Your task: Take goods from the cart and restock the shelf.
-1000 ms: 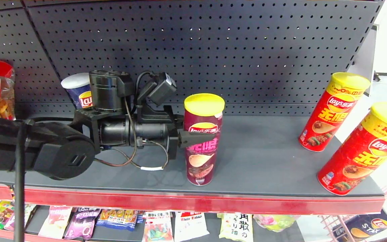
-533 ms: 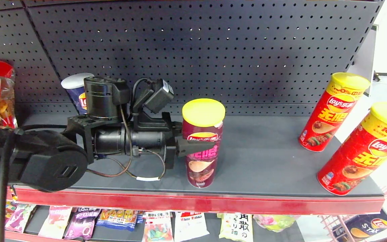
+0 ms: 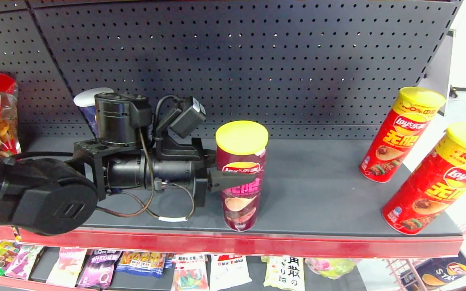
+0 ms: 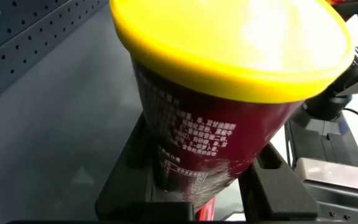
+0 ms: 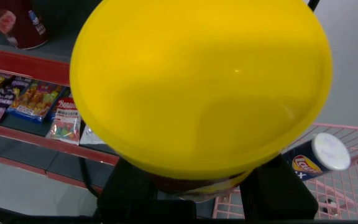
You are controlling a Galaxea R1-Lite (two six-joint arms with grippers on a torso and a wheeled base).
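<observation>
Store aisle shot, going front to back. Seeing the right gripper (image 5: 201, 196) squeezing a yellow-lidded can (image 5: 201, 81) from both sides, dead centre of the right wrist view. Spotting a pink wire cart (image 5: 353, 193) at that view's lower right, carrying a navy can (image 5: 319, 158) with a white lid. Catching snack bags (image 3: 184, 270) lying along the bottom edge of the head view, one level down. Moving up to the grey shelf (image 3: 318, 194) with its red front lip crossing the lower middle of the frame. Finding the left gripper (image 3: 239, 173) just left of centre, pinching a maroon can (image 3: 239, 202) around its upper half, fingers closed snug on either side. Leaning a touch, right by the front lip; struggling to tell resting on the board from hovering just over it. Noting a near red can (image 3: 439, 182) and a far red can (image 3: 403, 135) standing well apart from it at the right edge. Ending with a blue can (image 3: 89, 101) in the upper left behind the arm, plus dark pegboard (image 3: 257, 60) backing everything.
</observation>
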